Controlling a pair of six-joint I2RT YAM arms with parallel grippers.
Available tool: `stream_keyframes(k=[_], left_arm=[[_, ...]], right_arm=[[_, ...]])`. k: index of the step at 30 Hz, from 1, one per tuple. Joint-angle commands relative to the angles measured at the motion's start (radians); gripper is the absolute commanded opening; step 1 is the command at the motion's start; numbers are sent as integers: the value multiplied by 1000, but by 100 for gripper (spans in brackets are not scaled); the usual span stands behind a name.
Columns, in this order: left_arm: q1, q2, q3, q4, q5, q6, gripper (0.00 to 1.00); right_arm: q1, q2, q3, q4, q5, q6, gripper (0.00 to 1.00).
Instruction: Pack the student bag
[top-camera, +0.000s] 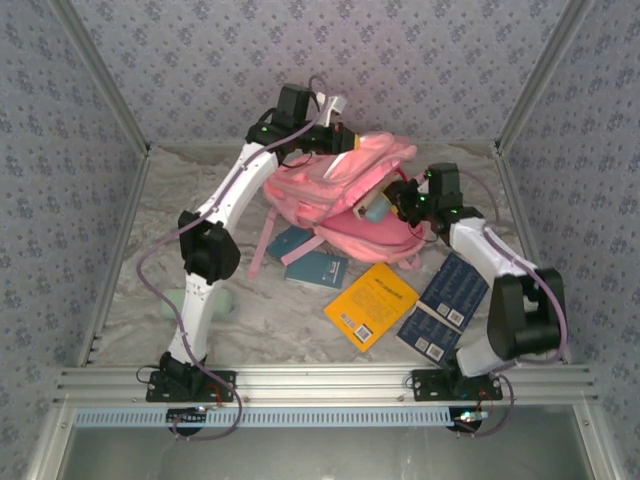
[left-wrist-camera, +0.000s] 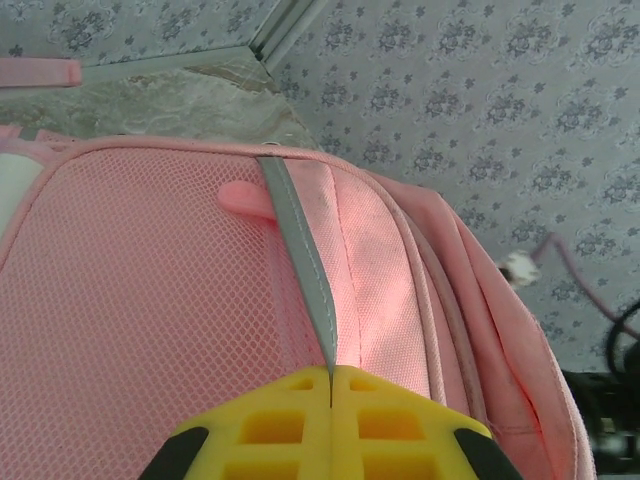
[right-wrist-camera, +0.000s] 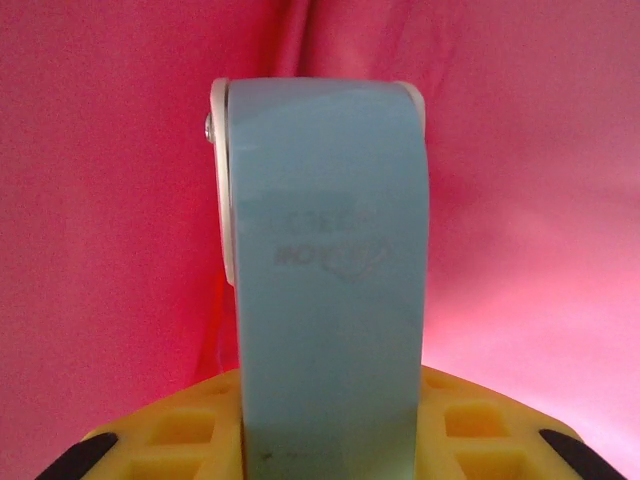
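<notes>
Much is hidden. A pale green object (top-camera: 228, 300), lying well to the left of the large soft pink student bag (top-camera: 345, 185), is partly covered by the left arm and cannot be identified. In the right wrist view, a flat light-blue item with a white edge (right-wrist-camera: 325, 250), possibly a case, is cut off at its lower end, and its embossed lettering is too faint to be read. It is grasped between the yellow fingers of the right gripper (right-wrist-camera: 330, 400) just inside the bag's gaping mouth, with pink lining behind it.

The bag is seen slumped at the back middle of the marbled table (top-camera: 130, 290), with its pink straps trailing forward. At the bag's top, the left gripper (left-wrist-camera: 330, 372) is clenched on a thin grey strip (left-wrist-camera: 300, 250) sewn beside pink mesh.

In front of the bag lie two teal notebooks (top-camera: 317, 268), a yellow book (top-camera: 371, 304) and two dark blue books (top-camera: 455, 288).
</notes>
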Motion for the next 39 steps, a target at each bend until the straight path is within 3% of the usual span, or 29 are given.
stream_keyframes(k=[1,6,8,10,12,17,20,27,35,39], left_arm=[[21,-109,16,151,89,-28,0],[64,-127,-9,182,89,-60,0],[81,-129,-18,196,83,-75,0],[106,-127,-30,217,82,-96,0],[131,-122,-38,233,74,-111,0],[172,-95,-43,239,55,-130,0],[178,-75,-43,238,49,-136,0],[171,-46,-37,184,-12,-100,0],[101,42,-25,77,-76,-21,0],[52,86,3,-38,-143,36,7]], right_arm=[[60,126,99,200,65,122,27],[161,424,322,352,195,263,28],[199,547,466,350,183,255,43],[231,632,647,192,186,182,64],[250,634,704,65,251,85,76],[227,497,576,9,317,2,80],[213,394,540,-134,340,-133,80],[200,68,291,-291,454,-324,75],[229,-180,99,-378,428,-458,72],[240,-289,55,-444,449,-464,72]])
